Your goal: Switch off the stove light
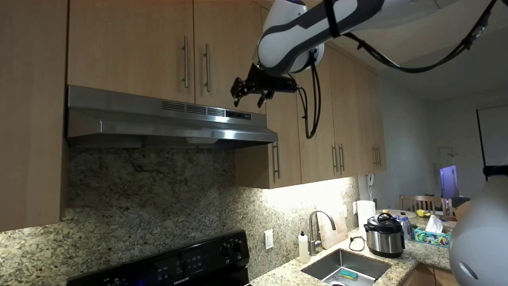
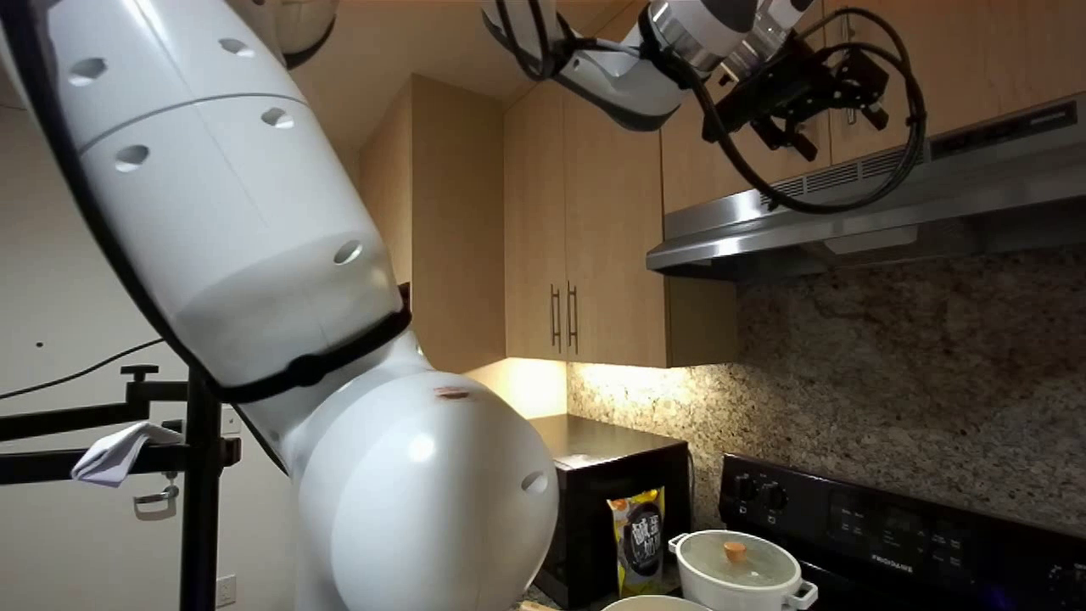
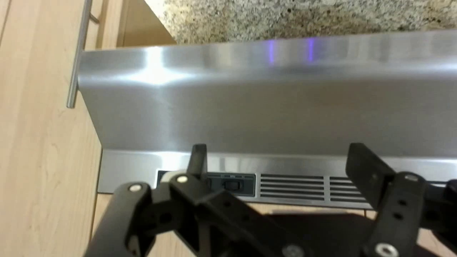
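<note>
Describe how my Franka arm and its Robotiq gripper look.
The Franka Panda arm is glossy white with rounded joints, dark grey bands and recessed holes. Black straps wrap it; black cables loop beside it. One joint bears a small reddish-brown mark. The Robotiq gripper is black, with two angular, linked fingers and pale round pins.

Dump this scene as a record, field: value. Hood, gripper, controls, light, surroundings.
range hood: stainless steel, below wooden cabinets
gripper: open, nothing held; apart from the range hood in both exterior views
control strip: black, on the range hood's front beside the vents; partly hidden by the gripper in the wrist view
rocker: setting unreadable in the wrist view
stove light: pale panel on the range hood's underside; looks unlit, backsplash beneath dim
stove: black, below the range hood
other lighting: backsplash bright under cabinets on both sides of the range hood
</note>
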`<state>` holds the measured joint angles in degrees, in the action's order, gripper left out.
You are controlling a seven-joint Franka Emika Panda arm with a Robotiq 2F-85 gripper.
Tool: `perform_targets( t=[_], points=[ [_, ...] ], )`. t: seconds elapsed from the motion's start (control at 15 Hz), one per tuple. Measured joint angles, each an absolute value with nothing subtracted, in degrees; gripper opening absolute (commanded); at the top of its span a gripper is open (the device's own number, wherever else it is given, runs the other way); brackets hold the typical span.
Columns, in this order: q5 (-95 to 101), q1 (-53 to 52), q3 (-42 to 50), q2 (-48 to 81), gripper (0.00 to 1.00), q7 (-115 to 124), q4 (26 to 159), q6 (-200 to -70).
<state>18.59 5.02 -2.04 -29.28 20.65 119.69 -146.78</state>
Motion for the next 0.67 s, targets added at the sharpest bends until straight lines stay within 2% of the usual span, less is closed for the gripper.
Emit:
perform_targets(
  t=[0.67],
  points=[
    [12.94, 6.65, -2.74, -39.08, 1.00, 20.65, 134.02, -141.82]
  ],
)
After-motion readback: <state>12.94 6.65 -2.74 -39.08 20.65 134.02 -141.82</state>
